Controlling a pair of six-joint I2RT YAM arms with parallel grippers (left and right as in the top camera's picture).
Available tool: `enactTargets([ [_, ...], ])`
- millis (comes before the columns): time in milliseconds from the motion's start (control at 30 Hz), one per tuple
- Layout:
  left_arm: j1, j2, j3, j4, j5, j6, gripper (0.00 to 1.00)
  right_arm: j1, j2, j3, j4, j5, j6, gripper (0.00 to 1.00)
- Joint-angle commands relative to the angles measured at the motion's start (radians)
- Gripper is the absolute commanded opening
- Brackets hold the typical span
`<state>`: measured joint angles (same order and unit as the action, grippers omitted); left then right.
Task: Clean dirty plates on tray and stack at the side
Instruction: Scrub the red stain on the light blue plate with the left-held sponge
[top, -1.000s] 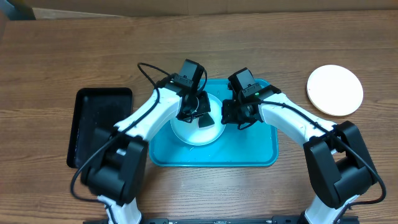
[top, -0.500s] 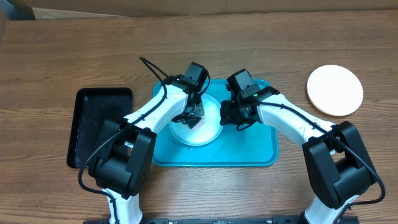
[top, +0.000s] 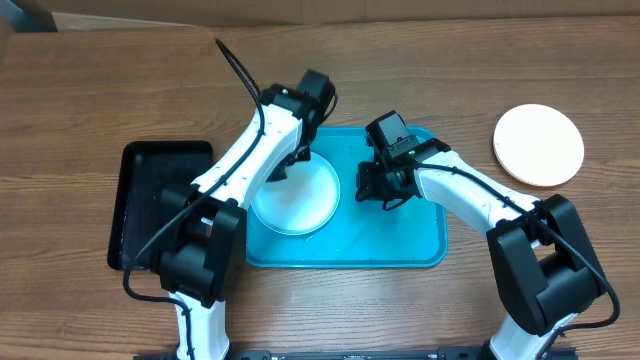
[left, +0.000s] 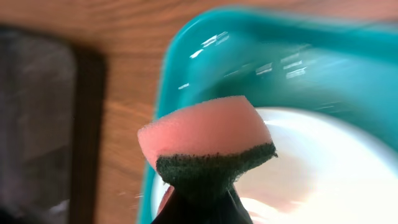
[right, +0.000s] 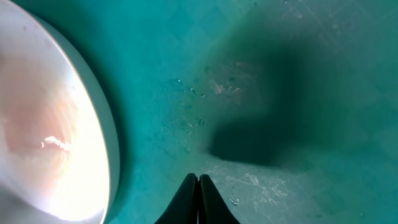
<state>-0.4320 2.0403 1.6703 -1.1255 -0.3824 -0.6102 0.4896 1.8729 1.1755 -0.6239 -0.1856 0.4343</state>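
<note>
Pale round plastic plate lay beneath left gripper clamping pink foam sponge, and beside right gripper, fingers together.

Glossy turquoise plastic on the tray, throwing sharp highlights, and up close its floor is scuffed with fine scratches (a few water beads too). The pale plate looks smooth, shiny plastic. The sponge: soft pink foam over a rough dark scouring layer. Wood-grain tabletop, matt brown. Black tray, faint sheen.
</note>
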Motion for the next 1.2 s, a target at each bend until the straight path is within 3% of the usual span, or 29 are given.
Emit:
enactTargets([
  [0,0.002,0.005,0.042,0.034,0.270,0.039,0.04,-0.003,-0.014,0.002,0.002,0.013,0.004,0.04],
  [100,-0.001,0.008,0.028,0.101,0.505,0.135,0.04,-0.003,-0.014,0.002,0.002,0.012,0.004,0.04],
  [233,-0.007,0.008,-0.001,0.105,0.545,0.139,0.04,-0.002,-0.014,0.002,0.010,-0.028,0.003,0.04],
  [367,0.016,0.008,-0.014,0.064,0.447,0.124,0.04,0.006,-0.014,0.002,0.025,-0.089,-0.045,0.46],
  [467,0.066,0.008,-0.014,0.026,0.441,0.124,0.04,0.015,-0.014,0.002,0.038,-0.090,-0.045,0.66],
  [633,0.172,0.008,-0.014,-0.036,0.545,0.201,0.04,0.043,-0.014,0.002,0.092,-0.127,-0.045,0.78],
  [733,0.206,0.008,-0.014,-0.066,0.586,0.252,0.04,0.074,-0.011,0.002,0.115,-0.086,-0.045,0.76],
  [867,0.217,0.008,-0.014,-0.086,0.585,0.267,0.04,0.110,0.007,0.002,0.142,-0.036,-0.045,0.58],
  [1067,0.217,0.008,-0.014,-0.087,0.585,0.267,0.04,0.125,0.084,0.002,0.156,-0.009,-0.037,0.43],
  [1167,0.216,0.008,-0.014,-0.087,0.586,0.275,0.04,0.125,0.108,0.002,0.156,-0.009,-0.037,0.28],
])
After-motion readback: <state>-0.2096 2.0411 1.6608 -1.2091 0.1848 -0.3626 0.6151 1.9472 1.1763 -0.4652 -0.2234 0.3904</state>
